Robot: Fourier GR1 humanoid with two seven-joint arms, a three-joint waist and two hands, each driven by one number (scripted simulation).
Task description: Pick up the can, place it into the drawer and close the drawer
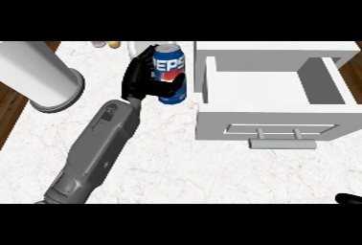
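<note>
1. Right hand [349,198]: only a black tip is seen at the lower right corner; its fingers cannot be told.
2. Surface [184,167]: pale, marbled.
3. Left forearm [96,148]: grey, laid from the lower left up toward the can.
4. Drawer [212,124]: white, pulled open, interior bare; a grey handle [283,142] is fixed to its near front.
5. Left hand [138,79]: black, curled round the can from the left, thumb across its near side.
6. Can [168,67]: blue, upright, held just left of the drawer, outside it; contact with the surface cannot be told.
7. Cylinder [39,72]: white, at far left.
8. Two small items [113,44]: at the far edge, unidentified.
</note>
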